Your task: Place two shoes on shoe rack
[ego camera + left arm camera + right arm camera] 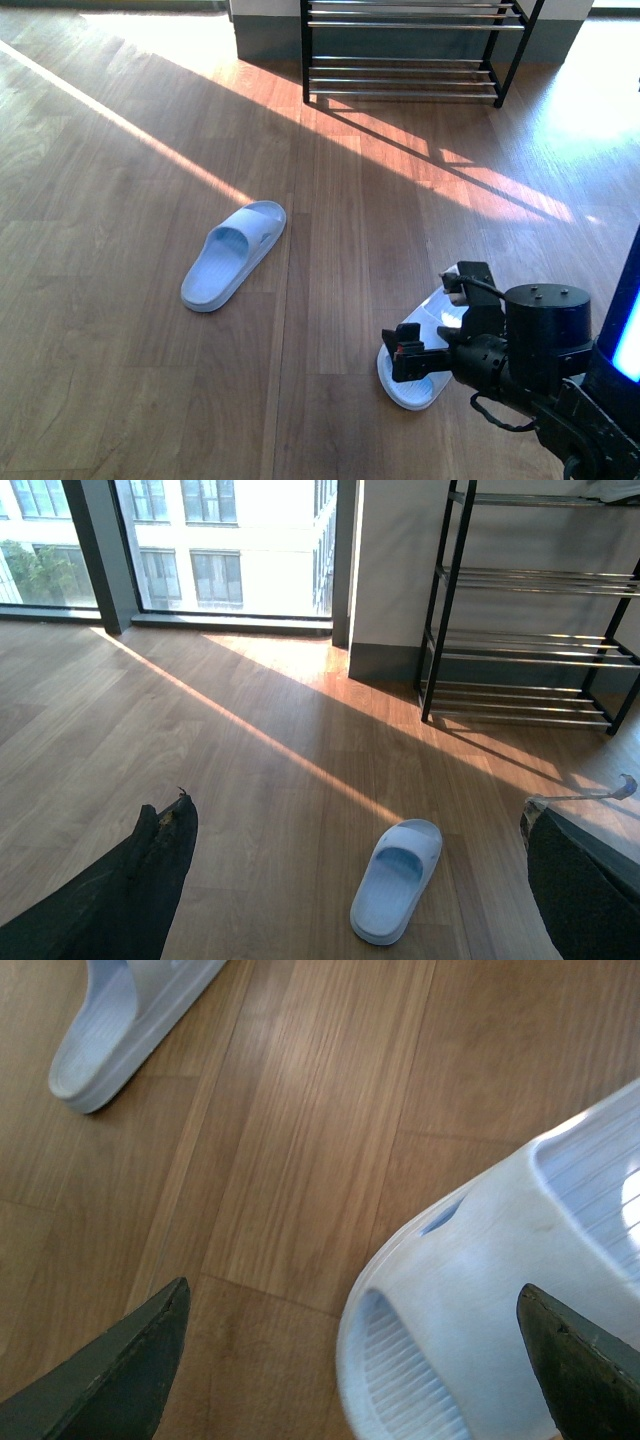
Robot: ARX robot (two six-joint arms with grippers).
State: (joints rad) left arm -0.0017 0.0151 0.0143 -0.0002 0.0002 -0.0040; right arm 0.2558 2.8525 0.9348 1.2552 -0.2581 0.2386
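The left pincer (357, 805) shows only in the left wrist view. Its jaws stand wide apart and hold nothing, raised above the wooden floor (120, 200). That view also takes in a tall window (200, 540) on the far wall.

The left sandal (233, 255), a pale blue foam slide, lies sole-down on the floor. It is set diagonally and sits partly in shade, beside a band of sunlight. It is well apart from both pincers and from the rack.

The shoe rack (410, 50) stands at the far edge of the floor against the wall. It has black uprights and tiers of thin silver rods. Both sandals are on the floor, well short of it.

The right sandal (435, 312), of the same kind, lies sole-down near the robot, well apart from the left sandal.

The right pincer (435, 315) hangs directly over the right sandal with its jaws wide apart. In the right wrist view, one finger (120, 1380) is over bare floor beside the sandal. The other finger (580, 1360) is over the sandal's strap. Whether either finger touches the foam cannot be told.
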